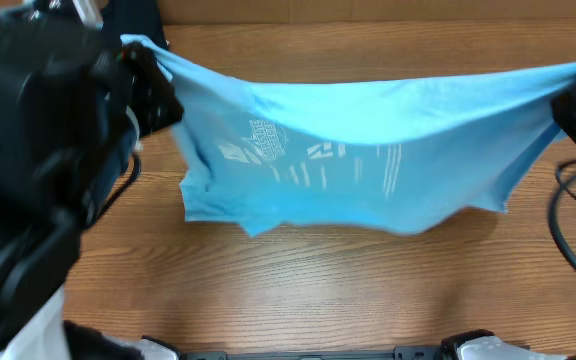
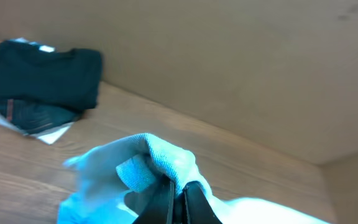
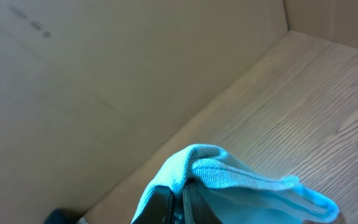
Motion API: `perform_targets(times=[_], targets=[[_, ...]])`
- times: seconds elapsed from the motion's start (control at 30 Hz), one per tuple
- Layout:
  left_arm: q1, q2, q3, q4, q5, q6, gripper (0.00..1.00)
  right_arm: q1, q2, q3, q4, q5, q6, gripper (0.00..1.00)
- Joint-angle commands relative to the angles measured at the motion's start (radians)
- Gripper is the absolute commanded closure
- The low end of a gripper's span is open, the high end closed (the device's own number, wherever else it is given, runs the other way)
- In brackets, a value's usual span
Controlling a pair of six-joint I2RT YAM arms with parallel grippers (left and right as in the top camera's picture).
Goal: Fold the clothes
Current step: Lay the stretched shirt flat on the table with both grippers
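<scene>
Cotton fills the overhead view: a light sky-blue short-sleeved T-shirt (image 1: pixel 368 150) with a small white print (image 1: pixel 268 140) on the side facing us, held up and stretched wide above a brown wood-grain table (image 1: pixel 318 290). The black left gripper (image 1: pixel 153 85) is clamped on one top corner. Its wrist view shows the closed left gripper (image 2: pixel 178 199) with blue cloth bunched over the fingertips. The black right gripper (image 1: pixel 573 105) pinches the opposite corner, and its wrist view shows the same tight hold (image 3: pixel 182 202). The top edge sags a little between them. The lower edge hangs close to the table, and we cannot tell whether it touches. We judge the step in hand to be spreading the garment flat before the first fold. To do it well, we would keep both corners level and taut, lower them together, and let the hanging edge land first so the cloth settles without wrinkles, well apart from the pile of dark folded garments (image 2: pixel 42 81) at the far left. We count one T-shirt, two grippers and one dark pile, though how many pieces it contains is unclear.
</scene>
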Motion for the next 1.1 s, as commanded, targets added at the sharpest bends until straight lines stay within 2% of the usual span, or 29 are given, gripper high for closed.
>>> perform_targets(times=[0.0,0.27,0.57,0.67,0.83,1.07], targets=[[-0.079,-0.078,0.02,-0.006,-0.018,0.006,0.96,-0.008,-0.089,0.014,0.0,-0.043,-0.008,0.96],[-0.229,-0.145,0.02,-0.015,-0.079,-0.039,0.96,-0.008,-0.179,0.014,-0.016,-0.05,-0.008,0.96],[-0.238,-0.058,0.02,0.055,-0.266,-0.061,0.96,-0.008,-0.125,0.013,0.074,0.024,-0.008,0.95],[-0.203,0.043,0.02,0.116,-0.307,-0.056,0.96,-0.009,-0.043,0.013,0.123,0.06,-0.008,0.94],[-0.084,0.211,0.02,0.166,-0.295,-0.046,0.96,-0.052,0.121,0.013,0.148,0.059,-0.003,0.94],[0.064,0.456,0.02,0.217,-0.243,-0.037,0.96,-0.187,0.396,0.013,0.207,-0.058,-0.009,0.96]])
